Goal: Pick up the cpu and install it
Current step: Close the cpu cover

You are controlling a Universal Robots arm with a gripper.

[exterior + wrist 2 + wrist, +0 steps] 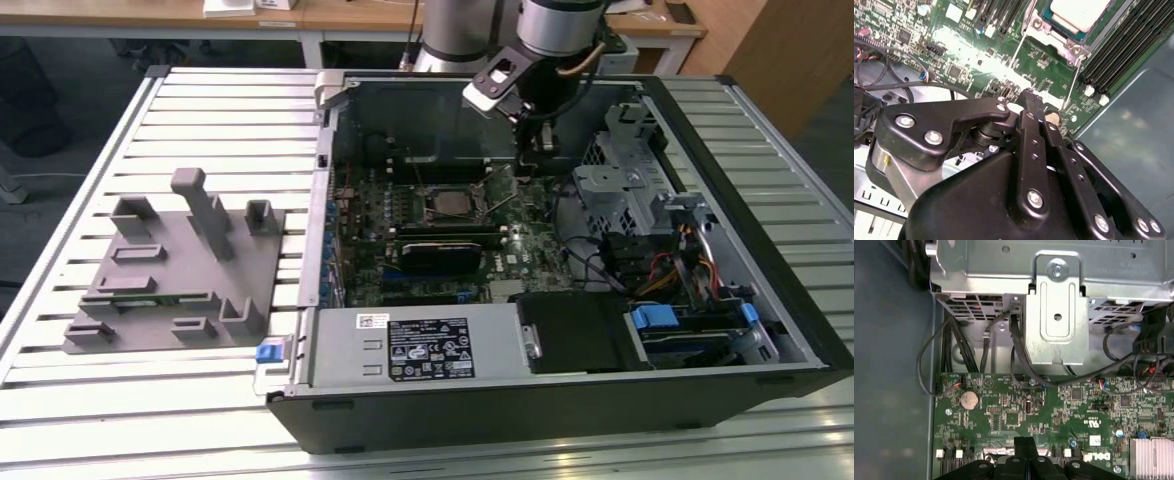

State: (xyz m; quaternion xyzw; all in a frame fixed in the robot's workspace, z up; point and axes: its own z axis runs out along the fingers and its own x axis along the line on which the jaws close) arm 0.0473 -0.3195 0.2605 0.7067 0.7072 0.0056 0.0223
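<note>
From my console I see the arm reaching down into the open computer case [561, 415], which lies on the slatted worktop [200, 100]. The hand [539, 155] hangs over the green motherboard [534, 240], just on the exterior view's right of the socket [454, 205].

The cpu [1080, 11] is seated in that socket, its pale metal top facing up inside the silver rim, and nothing is gripping it.

In the first wrist view the two black fingers [1020, 447] are pressed flat together with nothing between them, so the hand is closed and empty. In the second wrist view the tips stand near a corner of the socket, clear of the cpu. I cannot tell whether they touch the board.

A grey plastic fixture [174, 270] sits on the worktop at the exterior view's left of the case, well apart from the hand.
</note>
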